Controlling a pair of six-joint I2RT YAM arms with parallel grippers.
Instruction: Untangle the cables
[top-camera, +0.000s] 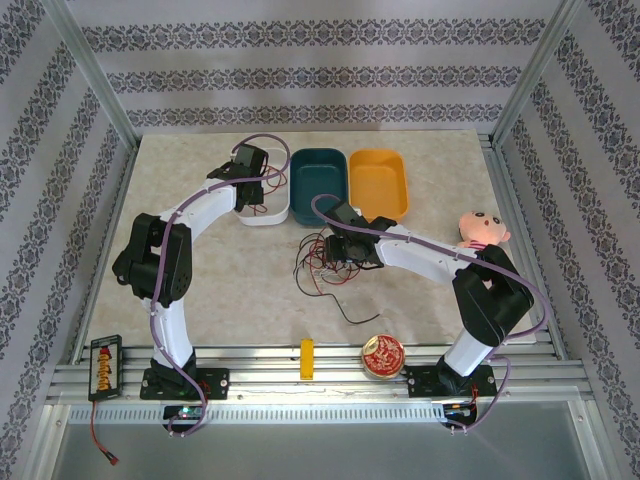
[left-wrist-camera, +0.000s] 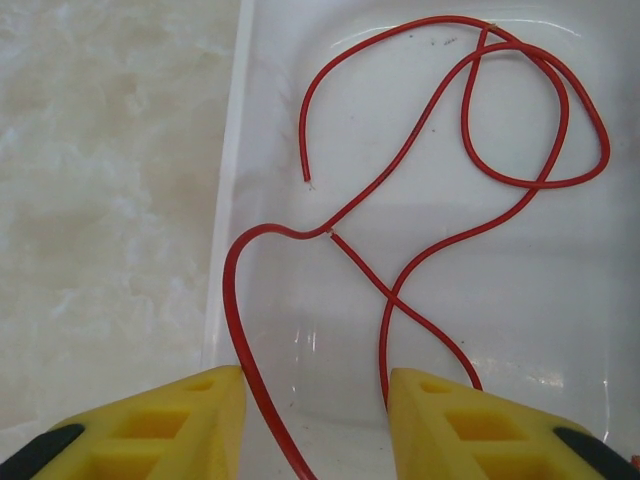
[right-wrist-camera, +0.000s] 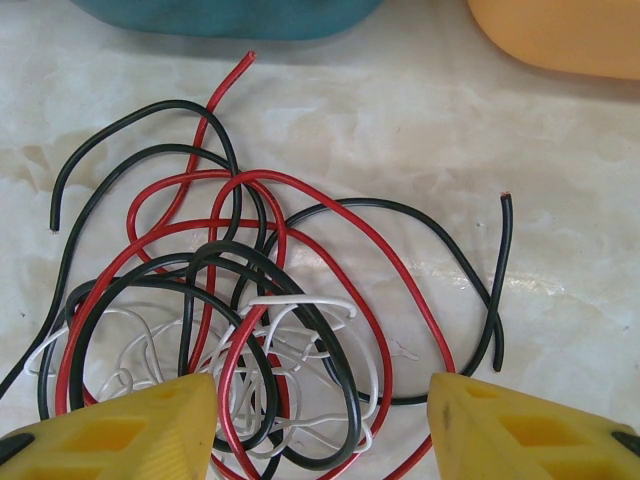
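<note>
Right gripper (right-wrist-camera: 322, 415), half open and empty, hangs over the tangled cables (right-wrist-camera: 250, 290) on the desk (right-wrist-camera: 420, 110); closing here risks pinching several strands and tightening knots. Left gripper (left-wrist-camera: 315, 400), jaws apart, straddles red cables (left-wrist-camera: 400, 180) in the white tray (left-wrist-camera: 226, 150); withdrawal may snag them.

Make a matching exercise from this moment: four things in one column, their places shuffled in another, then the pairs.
1. several loose red wires
2. tangle of red, black and white cables
3. pink-faced plush doll
4. round red tin

A. at the near edge of the marble-patterned table
B. inside the white plastic tray
C. on the table before the teal plastic bin
D. at the table's right edge

Pairs: 1-B, 2-C, 3-D, 4-A.
</note>
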